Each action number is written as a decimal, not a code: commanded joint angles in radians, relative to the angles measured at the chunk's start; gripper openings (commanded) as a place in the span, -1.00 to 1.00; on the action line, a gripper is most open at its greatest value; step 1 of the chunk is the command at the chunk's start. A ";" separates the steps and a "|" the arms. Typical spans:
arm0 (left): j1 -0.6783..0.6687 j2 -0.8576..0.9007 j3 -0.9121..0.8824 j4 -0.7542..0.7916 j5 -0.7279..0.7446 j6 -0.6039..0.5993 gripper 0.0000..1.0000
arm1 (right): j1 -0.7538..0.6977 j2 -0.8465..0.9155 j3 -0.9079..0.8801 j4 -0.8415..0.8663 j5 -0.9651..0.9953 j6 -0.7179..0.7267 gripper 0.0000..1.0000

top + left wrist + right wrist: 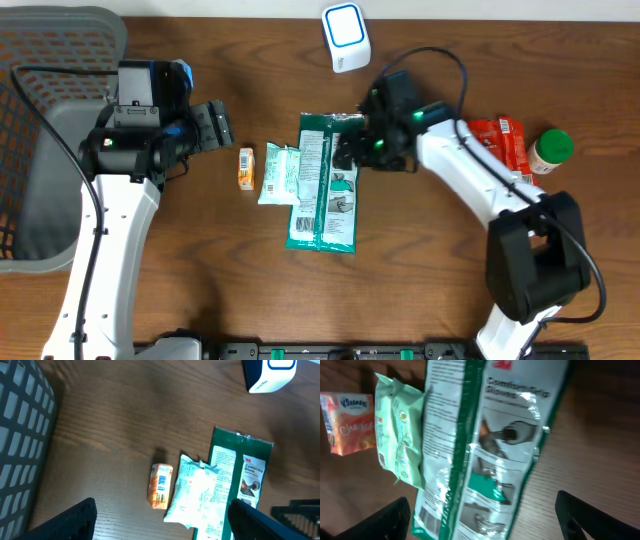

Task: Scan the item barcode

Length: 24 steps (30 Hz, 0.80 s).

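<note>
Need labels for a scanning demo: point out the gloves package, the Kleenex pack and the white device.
gloves package (330,215), overhead view, lower middle of the green pack.
Kleenex pack (246,168), overhead view, centre of its orange face.
white device (346,37), overhead view, centre of its blue-ringed face.

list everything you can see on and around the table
scanner: one, white and blue, far centre
glove packet: one, dark green, table centre
wipes pack: one, pale green, against glove packet's left side
tissue pack: one, orange, left of wipes pack
red packet: one seen, red, right, partly behind arm
jar: one, green lid, right of red packet
basket: one, grey, left edge
table: one, brown wood
left hand: one, black, open, beside basket
right hand: one, black, open, over glove packet
</note>
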 commanded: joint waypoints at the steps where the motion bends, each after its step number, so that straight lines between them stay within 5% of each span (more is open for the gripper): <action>1: 0.003 0.003 0.002 -0.002 -0.013 0.014 0.69 | 0.046 -0.003 -0.008 0.019 0.112 0.084 0.77; 9: 0.003 0.003 0.002 0.009 -0.010 0.006 0.81 | 0.025 -0.003 -0.008 0.007 0.124 0.058 0.72; 11: 0.000 0.003 0.002 0.004 0.027 -0.009 -0.28 | -0.012 -0.003 -0.008 -0.013 0.095 0.002 0.69; 12: -0.001 0.005 0.000 -0.011 0.056 -0.010 -0.04 | -0.025 -0.003 -0.008 -0.021 0.076 -0.022 0.68; 13: -0.004 0.011 -0.004 -0.022 0.079 -0.010 0.98 | -0.037 -0.003 -0.008 -0.031 0.056 -0.046 0.68; 14: -0.007 0.018 -0.006 -0.037 0.097 -0.010 0.98 | -0.046 -0.003 -0.008 -0.040 0.043 -0.064 0.68; 15: -0.012 0.028 -0.008 -0.056 0.116 -0.011 0.90 | -0.055 -0.003 -0.008 -0.051 0.042 -0.081 0.69; 18: -0.041 0.067 -0.016 -0.088 0.174 -0.014 0.20 | -0.075 -0.003 -0.008 -0.063 0.042 -0.106 0.72; 22: -0.119 0.145 -0.028 -0.086 0.179 -0.013 -0.14 | -0.082 -0.003 -0.008 -0.062 0.042 -0.105 0.73; 24: -0.164 0.188 -0.028 -0.084 0.179 -0.013 -0.15 | -0.083 -0.003 -0.008 -0.063 0.042 -0.105 0.73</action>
